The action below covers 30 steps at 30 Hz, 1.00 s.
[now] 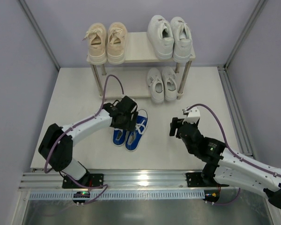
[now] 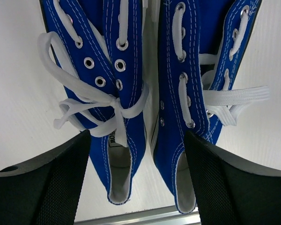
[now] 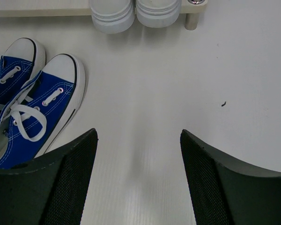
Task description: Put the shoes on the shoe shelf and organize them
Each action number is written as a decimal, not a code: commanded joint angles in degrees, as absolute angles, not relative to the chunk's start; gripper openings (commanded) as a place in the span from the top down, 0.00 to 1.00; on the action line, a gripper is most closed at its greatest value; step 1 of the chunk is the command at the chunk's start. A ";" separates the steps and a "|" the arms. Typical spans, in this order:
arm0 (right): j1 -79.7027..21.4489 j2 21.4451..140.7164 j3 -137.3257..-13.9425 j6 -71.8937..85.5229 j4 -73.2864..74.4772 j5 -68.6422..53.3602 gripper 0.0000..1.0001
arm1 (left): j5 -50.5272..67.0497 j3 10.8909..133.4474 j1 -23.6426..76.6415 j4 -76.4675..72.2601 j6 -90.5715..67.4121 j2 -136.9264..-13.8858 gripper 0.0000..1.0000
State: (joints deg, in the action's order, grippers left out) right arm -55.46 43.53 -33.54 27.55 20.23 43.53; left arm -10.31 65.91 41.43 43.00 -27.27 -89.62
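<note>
Blue sneakers (image 1: 135,136), toes toward shoe shelf (image 1: 138,47)

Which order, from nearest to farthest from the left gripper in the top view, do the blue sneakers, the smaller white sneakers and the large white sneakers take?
1. blue sneakers: directly under the left gripper.
2. smaller white sneakers: on the lower board of the shoe shelf, at its right end.
3. large white sneakers: on the top board, right end, at the back.

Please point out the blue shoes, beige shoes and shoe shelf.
blue shoes (image 1: 135,137): top view, one shoe's heel half.
beige shoes (image 1: 116,44): top view, one shoe's upper.
shoe shelf (image 1: 138,48): top view, bare top board.
</note>
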 commanded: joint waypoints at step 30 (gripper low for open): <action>-55.90 42.45 -34.01 28.04 18.63 45.61 0.26 | -22.50 63.90 47.55 28.83 -30.50 -90.79 0.24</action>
